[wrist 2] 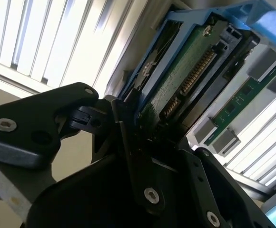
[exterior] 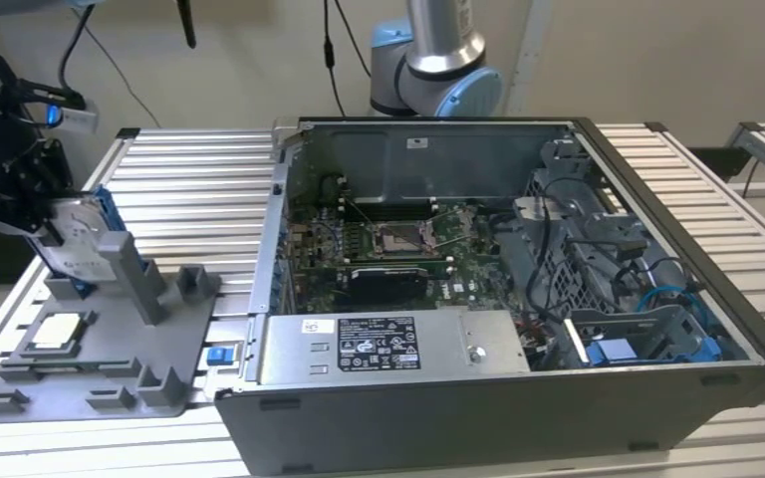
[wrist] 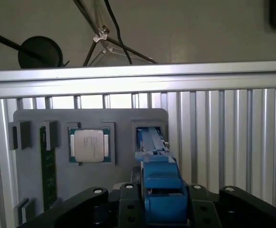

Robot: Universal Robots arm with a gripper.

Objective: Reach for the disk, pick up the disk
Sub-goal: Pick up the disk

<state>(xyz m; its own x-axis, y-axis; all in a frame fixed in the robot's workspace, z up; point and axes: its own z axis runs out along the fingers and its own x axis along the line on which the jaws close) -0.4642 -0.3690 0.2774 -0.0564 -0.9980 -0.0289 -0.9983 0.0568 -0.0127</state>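
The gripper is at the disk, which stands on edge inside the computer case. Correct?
Not quite. The disk stands on edge at the grey holder outside the case, toward the exterior view's left, and the gripper is at it there. The exterior view shows this.

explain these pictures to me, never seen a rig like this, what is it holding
It is one robot arm with a black gripper at its end. The exterior view is taken from a camera off the arm and shows the slatted metal table. Both wrist views come from cameras riding on the arm, looking past the gripper. On the table stand an open computer case and, at the exterior view's left, a grey tray with a small square chip. The gripper is shut on the disk, a silver hard drive in a blue frame, standing on edge at the tray.
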